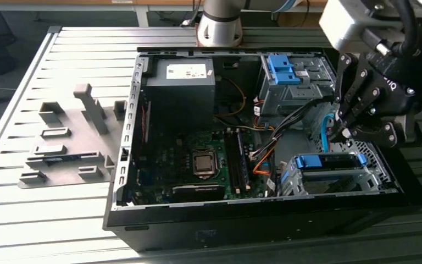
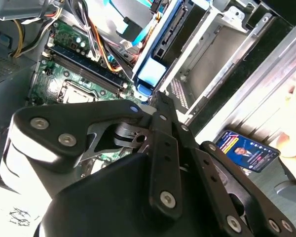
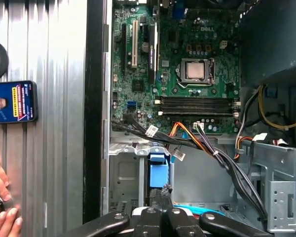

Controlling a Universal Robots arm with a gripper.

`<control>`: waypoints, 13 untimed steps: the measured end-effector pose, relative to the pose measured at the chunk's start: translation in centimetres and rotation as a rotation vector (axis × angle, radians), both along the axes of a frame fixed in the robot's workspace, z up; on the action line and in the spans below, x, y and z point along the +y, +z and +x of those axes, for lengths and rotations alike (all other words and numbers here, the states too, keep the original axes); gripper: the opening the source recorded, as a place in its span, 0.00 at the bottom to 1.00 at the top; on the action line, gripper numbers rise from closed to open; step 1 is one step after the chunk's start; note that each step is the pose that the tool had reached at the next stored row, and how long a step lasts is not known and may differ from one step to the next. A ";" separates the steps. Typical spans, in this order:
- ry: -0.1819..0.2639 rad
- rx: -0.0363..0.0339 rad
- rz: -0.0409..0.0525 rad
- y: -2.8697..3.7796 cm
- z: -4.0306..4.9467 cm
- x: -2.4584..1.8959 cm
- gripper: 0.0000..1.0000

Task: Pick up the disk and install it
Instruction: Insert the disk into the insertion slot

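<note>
- Labels and print: the big grey box [image 1: 185, 82] in the open computer case [image 1: 270, 206] carries a white sticker on top. The motherboard [image 3: 187, 64] has white print near its upper edge in the first wrist view. White tags hang on the cable bundle [image 3: 207, 148]. A phone [image 3: 12, 101] lies face up on the slatted metal counter [image 1: 50, 220] with its screen lit, showing a red-and-blue picture with text. Handwritten marks sit on a white surface in one corner of the second wrist view.
- The disk [image 3: 158, 170] stands on edge in the silver drive cage [image 3: 123, 173] at the case's front corner. Its blue frame faces the camera in the first wrist view. In the second wrist view the disk [image 2: 153, 74] runs away from the fingers as a long blue-edged slab beside the cage wall.
- The hand [image 3: 160, 191] has its dark fingers drawn close together above the near end of the disk's blue frame. In the second wrist view the hand [image 2: 150, 97] is above the frame's blue tab.
- In the exterior view the arm reaches in from the exterior view's right. The hand [image 1: 346, 132] points steeply down over the cage, just above the blue-framed disk standing on edge there.
- A bare blue clip [image 1: 281, 69] sits in the upper bay.
- A person's hand [image 3: 0, 207] rests on the counter near the phone, outside the case.
- A grey fixture plate [image 1: 68, 143] lies on the counter to the exterior view's left of the case.
</note>
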State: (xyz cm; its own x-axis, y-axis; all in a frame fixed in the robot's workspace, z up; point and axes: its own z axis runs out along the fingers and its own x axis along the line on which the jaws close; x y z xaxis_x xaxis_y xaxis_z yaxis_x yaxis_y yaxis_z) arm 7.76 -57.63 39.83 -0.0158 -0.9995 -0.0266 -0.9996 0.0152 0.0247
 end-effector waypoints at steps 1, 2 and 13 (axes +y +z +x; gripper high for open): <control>0.000 -0.0012 0.0000 -0.16 0.00 0.00 0.11; 0.000 -0.0025 -0.0001 -0.33 0.00 0.00 0.11; 0.001 -0.0045 0.0003 -1.34 -0.01 -0.01 0.11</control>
